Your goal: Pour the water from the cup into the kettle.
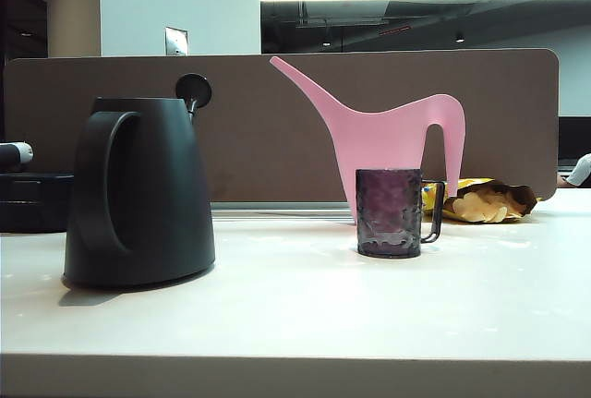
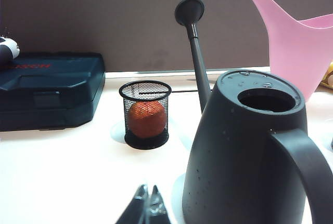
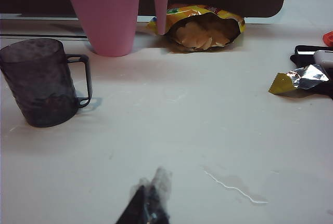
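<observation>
While the black kettle (image 1: 138, 190) is standing upright toward the left end of the white worktop (image 1: 305, 315), its wide loop handle is facing the front edge and its top opening is showing uncovered in the left wrist view, with the round knob on a thin stalk rising behind it. Well apart from it, nearer the middle of the worktop, the dark purple dimpled cup (image 1: 389, 212) is sitting upright with its thin handle pointing toward the right end. Just behind the cup, the pink watering can (image 1: 388, 139) is standing near the back edge against the brown partition (image 1: 249, 121), and an opened bag of crisps (image 1: 488, 200) is lying beside it toward the right. Behind the kettle, a black mesh pen holder (image 2: 146, 114) is holding an orange ball (image 2: 147, 119), and a dark tool case (image 2: 49, 89) is lying at the back left corner. A crumpled foil wrapper (image 3: 301, 78) is resting toward the right end. Neither arm is appearing in the exterior view. The left gripper (image 2: 146, 209) is hovering level above the worktop, short of the kettle and to its left, with its fingertips pressed together, holding nothing. The right gripper (image 3: 150, 203) is hovering over bare worktop, well apart from the cup, its tips likewise together and empty.
</observation>
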`<state>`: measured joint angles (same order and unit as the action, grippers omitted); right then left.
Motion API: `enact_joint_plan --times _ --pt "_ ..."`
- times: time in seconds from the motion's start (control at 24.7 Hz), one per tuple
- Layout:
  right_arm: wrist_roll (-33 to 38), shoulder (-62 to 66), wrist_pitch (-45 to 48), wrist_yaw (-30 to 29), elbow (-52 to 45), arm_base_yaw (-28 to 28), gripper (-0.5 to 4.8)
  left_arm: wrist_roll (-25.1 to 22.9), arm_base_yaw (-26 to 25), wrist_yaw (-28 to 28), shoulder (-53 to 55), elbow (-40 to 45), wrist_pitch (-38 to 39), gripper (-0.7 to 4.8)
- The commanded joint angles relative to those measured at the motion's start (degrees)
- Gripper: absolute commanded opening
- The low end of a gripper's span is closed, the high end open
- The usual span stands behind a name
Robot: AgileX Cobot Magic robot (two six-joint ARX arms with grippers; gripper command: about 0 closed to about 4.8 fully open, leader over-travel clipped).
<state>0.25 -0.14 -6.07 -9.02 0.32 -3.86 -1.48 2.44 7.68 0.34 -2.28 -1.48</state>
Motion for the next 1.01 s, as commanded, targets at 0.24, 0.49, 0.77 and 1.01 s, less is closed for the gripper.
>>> enact_joint_plan --times 0.24,0.49,0.77,1.01 --pt "-0.26 -0.02 0.55 -0.09 0.02 0.02 -0.06 0.00 0.00 0.04 0.04 -0.28 -0.74 -0.05" --pt "-0.26 -0.02 0.55 -0.09 0.02 0.02 -0.06 0.00 0.00 0.04 0.04 -0.28 -0.77 -0.05" --pt "-0.15 -0.02 0.87 -0.20 0.31 0.07 -0.06 -0.02 0.00 0.04 0.04 -0.28 -0.77 -0.05" --pt "5.38 -0.02 1.68 -3.21 1.77 0.13 -0.06 0.00 0.00 0.24 0.04 -0.28 -0.74 -0.05"
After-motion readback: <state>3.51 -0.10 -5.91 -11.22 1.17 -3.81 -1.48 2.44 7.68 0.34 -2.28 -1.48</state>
